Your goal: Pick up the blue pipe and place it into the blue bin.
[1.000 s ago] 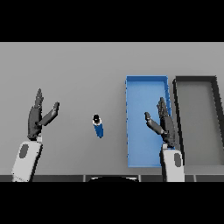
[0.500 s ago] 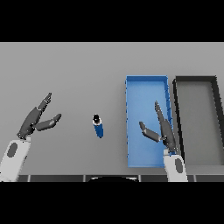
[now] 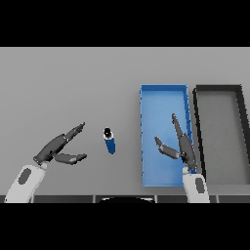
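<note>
The blue pipe [image 3: 110, 142], short with a dark open end at its top, stands upright on the grey table left of the blue bin [image 3: 163, 95]. My left hand [image 3: 57, 148] is open to the pipe's left, fingers pointing toward it, about a hand's width away. My right hand [image 3: 179, 144] hovers open over the near part of the blue bin, fingers straight and thumb spread, holding nothing.
A black bin [image 3: 218, 89] stands directly right of the blue bin, sides touching or nearly so. Grey table surface [image 3: 68, 88] stretches behind and left of the pipe.
My left hand has swung down and right, tilting its fingers toward the pipe. The right hand has shifted slightly left over the blue bin. The pipe has not moved.
</note>
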